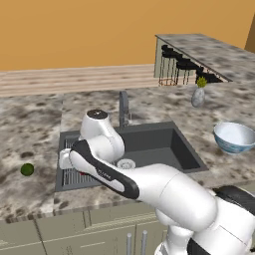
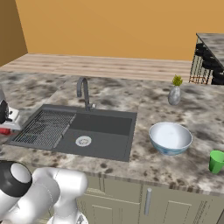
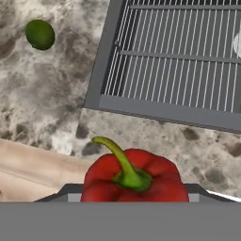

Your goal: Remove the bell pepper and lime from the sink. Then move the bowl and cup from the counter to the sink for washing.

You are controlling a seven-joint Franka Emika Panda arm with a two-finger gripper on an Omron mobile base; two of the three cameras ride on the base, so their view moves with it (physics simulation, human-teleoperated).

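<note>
My gripper (image 3: 129,195) is shut on the red bell pepper (image 3: 134,176), whose green stem points up in the hand view. It hangs above the counter (image 3: 52,94) just outside the sink's front left corner. A sliver of the bell pepper (image 2: 3,130) shows under the hand (image 2: 5,116) at the left edge. The arm hides the gripper (image 1: 64,160) in the left base view. The lime (image 1: 27,169) (image 3: 40,34) lies on the counter left of the sink (image 1: 149,142) (image 2: 103,124). The bowl (image 1: 234,137) (image 2: 170,138) and green cup (image 2: 216,161) stand on the counter to the right.
A ribbed wire rack (image 3: 179,56) (image 2: 46,127) fills the sink's left half, beside the white drain (image 2: 83,141). The dark faucet (image 2: 84,92) rises behind the basin. A grey vase with a plant (image 2: 174,92) stands at the back right, and a raised bar with stools (image 1: 199,55) is farther off.
</note>
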